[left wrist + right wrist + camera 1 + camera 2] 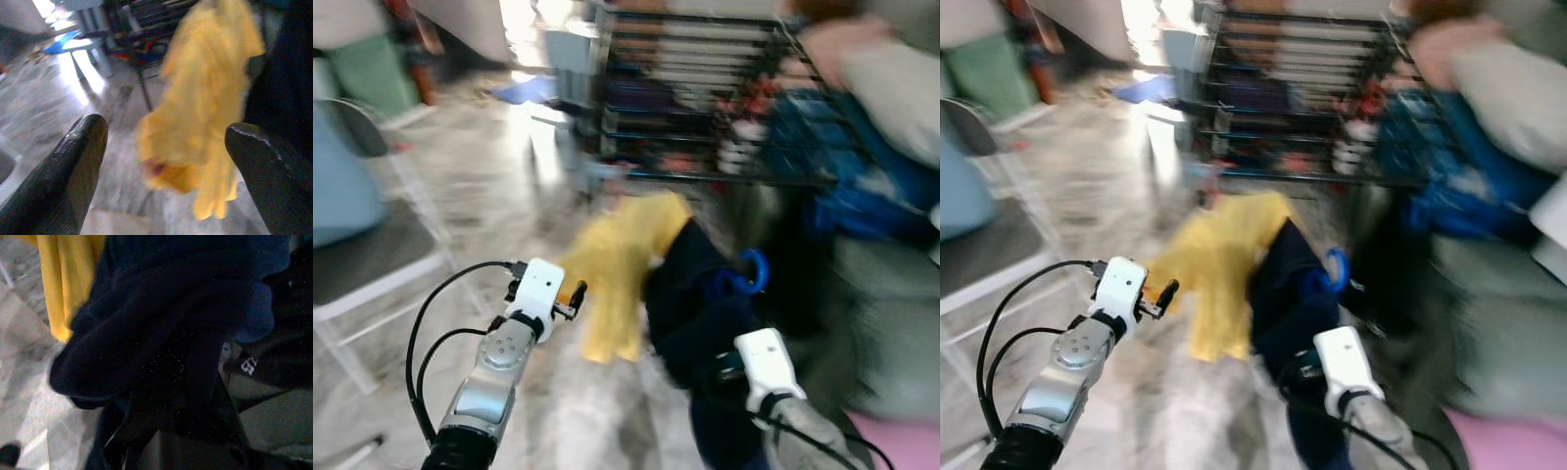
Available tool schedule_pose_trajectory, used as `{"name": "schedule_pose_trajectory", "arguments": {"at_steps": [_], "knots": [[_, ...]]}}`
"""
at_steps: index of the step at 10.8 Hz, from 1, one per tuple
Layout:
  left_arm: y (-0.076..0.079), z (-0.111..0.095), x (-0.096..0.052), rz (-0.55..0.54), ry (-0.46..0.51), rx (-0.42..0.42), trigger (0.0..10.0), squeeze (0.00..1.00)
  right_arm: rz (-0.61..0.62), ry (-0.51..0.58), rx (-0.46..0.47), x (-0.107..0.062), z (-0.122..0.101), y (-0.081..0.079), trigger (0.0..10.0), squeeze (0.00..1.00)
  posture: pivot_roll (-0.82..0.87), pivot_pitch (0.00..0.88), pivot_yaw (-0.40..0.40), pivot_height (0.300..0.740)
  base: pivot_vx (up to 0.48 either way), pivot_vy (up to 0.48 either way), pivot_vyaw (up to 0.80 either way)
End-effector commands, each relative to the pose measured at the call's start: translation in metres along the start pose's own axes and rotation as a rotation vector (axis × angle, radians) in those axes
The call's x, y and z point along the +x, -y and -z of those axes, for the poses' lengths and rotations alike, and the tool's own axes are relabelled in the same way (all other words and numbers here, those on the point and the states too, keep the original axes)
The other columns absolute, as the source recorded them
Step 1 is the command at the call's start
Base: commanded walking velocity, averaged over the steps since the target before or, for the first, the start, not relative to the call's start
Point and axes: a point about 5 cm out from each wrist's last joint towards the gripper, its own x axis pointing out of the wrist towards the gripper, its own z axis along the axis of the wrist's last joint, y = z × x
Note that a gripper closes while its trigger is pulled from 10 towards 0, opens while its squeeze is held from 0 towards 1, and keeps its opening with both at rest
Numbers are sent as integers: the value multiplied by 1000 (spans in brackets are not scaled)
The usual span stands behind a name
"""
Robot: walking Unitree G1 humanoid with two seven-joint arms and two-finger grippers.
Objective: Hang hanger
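The head views are blurred. A dark navy garment (695,304) hangs on a blue hanger whose hook (751,271) sticks out at its right, low in front of a black drying rack (705,98). A yellow garment (622,259) hangs beside it on the left. My left gripper (573,297) is open just left of the yellow cloth (205,88), which lies ahead between its wide-spread fingers (73,166) without touching them. My right gripper (724,364) is pushed into the navy cloth (161,333) from below, and the fabric hides its finger tips.
A grey chair (372,255) stands at the left on the marble floor (489,166). Blue and pale laundry (862,147) is heaped at the right of the rack. A pink object (901,441) lies at the bottom right. A white stool (88,49) stands further back.
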Motion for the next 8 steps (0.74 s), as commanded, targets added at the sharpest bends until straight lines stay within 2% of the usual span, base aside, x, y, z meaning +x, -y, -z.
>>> {"name": "schedule_pose_trajectory", "arguments": {"at_steps": [1,8], "knots": [[-3,-1,0,2,0,1,10000,0,20,73,3,3,-16,0,10000,0,4,0,-48,740,274,394,0],[0,-4,3,37,0,10,10000,0,78,59,46,2,-12,3,10000,0,-3,0,-36,740,340,335,0]]}}
